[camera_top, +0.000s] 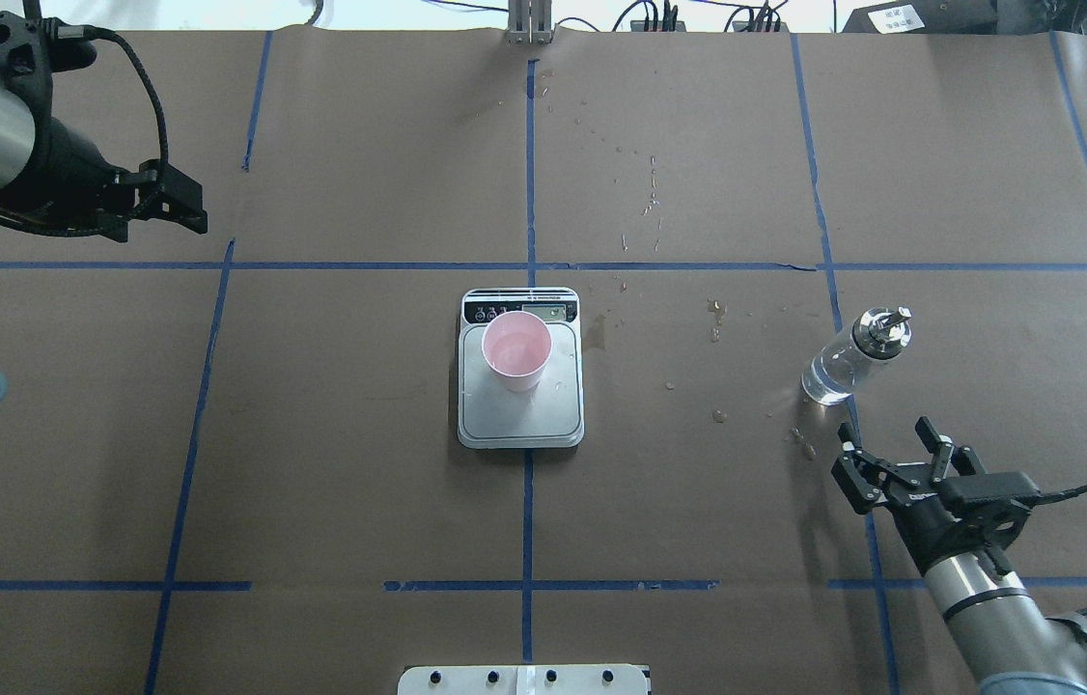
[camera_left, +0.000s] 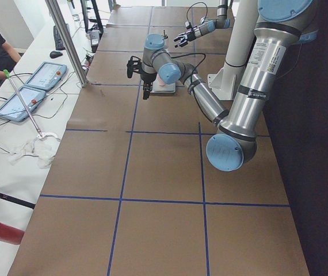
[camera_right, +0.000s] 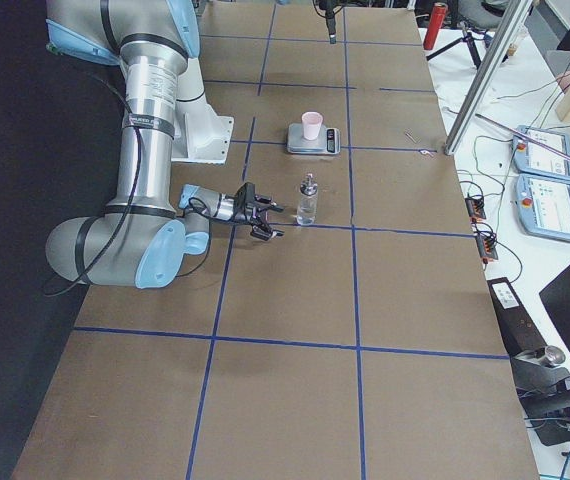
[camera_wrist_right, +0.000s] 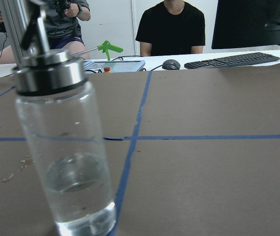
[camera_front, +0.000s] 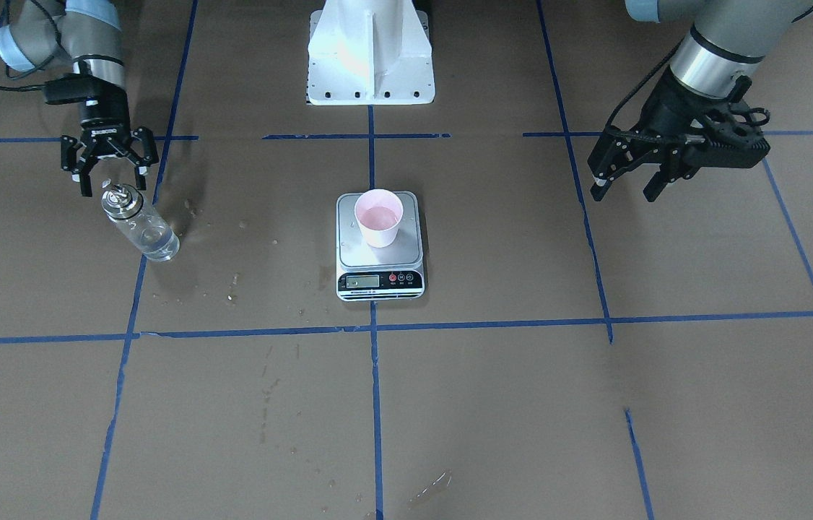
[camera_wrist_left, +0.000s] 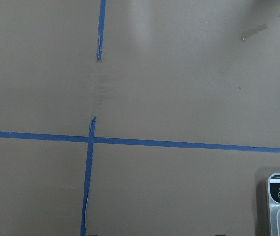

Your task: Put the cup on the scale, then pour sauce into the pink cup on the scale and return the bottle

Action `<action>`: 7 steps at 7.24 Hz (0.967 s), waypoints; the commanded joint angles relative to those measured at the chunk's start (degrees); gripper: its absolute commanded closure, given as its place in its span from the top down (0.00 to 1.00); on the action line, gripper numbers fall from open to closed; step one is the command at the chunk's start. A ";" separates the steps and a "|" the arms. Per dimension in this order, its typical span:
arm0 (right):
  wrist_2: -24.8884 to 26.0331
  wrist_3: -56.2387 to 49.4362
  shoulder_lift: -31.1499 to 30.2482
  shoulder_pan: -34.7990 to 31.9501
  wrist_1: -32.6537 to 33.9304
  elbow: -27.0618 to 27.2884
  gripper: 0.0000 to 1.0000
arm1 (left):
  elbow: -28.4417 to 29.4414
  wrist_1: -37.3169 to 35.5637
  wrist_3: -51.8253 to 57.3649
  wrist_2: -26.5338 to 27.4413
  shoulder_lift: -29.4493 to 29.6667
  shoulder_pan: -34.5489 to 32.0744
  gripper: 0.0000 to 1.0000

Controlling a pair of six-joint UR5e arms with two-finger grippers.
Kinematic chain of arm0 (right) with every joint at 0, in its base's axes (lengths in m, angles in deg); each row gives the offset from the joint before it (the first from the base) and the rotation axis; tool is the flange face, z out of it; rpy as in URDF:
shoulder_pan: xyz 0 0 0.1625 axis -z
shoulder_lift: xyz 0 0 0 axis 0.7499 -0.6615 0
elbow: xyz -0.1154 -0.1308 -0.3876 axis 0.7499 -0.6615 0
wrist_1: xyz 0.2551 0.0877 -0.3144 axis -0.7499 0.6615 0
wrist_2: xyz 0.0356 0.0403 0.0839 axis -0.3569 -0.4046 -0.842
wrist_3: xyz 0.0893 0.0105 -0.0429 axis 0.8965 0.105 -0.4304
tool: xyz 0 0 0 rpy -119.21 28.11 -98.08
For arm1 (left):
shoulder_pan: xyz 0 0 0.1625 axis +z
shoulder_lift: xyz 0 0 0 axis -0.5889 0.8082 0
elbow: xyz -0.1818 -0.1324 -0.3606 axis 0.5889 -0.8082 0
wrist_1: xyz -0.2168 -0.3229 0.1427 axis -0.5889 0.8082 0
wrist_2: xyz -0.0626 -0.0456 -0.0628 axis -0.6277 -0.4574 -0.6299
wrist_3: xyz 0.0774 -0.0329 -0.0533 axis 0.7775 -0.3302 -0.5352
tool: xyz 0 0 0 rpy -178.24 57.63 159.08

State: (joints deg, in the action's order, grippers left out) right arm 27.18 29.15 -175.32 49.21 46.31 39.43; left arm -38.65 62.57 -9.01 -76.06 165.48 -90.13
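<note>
Overhead exterior: the small pale pink paper cup (camera_top: 516, 347) stands upright on the flat rectangular silver-plated kitchen scale (camera_top: 521, 417), toward its display end. The clear glass bottle with silver pour-spout cap (camera_top: 854, 355) stands upright on the brown paper table (camera_top: 331, 502), with clear sauce (camera_wrist_right: 78, 191) low inside. The right gripper (camera_top: 883, 436) is near the bottle, fingers apart, not touching it. The left gripper (camera_front: 624, 193) is well apart from the scale, fingers spread, empty.

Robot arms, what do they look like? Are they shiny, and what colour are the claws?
Both arms are shiny silver-grey tubes with pale blue round caps at the joints. The left arm and right arm each carry a small printed label. Each ends in a black two-finger claw, the left gripper and right gripper, with a black cable running to it.
</note>
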 commanded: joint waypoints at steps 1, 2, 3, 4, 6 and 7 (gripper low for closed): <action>-0.71 -3.32 -6.28 -0.01 -10.96 -1.75 1.00 | 0.09 0.00 0.24 -0.09 -0.29 0.00 0.84; -1.23 -6.03 -6.73 -0.19 -13.52 -2.98 1.00 | 0.70 0.00 1.11 0.00 -0.38 0.00 0.84; -4.72 -8.23 -6.56 -2.71 -14.33 -3.08 1.00 | 1.22 0.00 5.30 0.00 -1.60 -0.18 1.00; -11.02 -12.26 -5.95 -7.96 -14.77 -2.73 1.00 | 1.06 0.26 10.56 -0.26 -4.22 -0.79 1.00; -25.68 -20.78 -1.74 -20.87 -14.43 -3.34 1.00 | 1.32 0.53 18.40 -1.40 -7.05 -4.21 1.00; -34.20 -25.96 0.62 -28.59 -14.25 -4.47 1.00 | 1.84 0.70 21.57 -2.28 -8.63 -5.53 1.00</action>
State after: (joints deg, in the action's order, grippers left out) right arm 2.97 9.14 -177.38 29.49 31.87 35.97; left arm -37.24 63.08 8.45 -77.42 158.70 -94.04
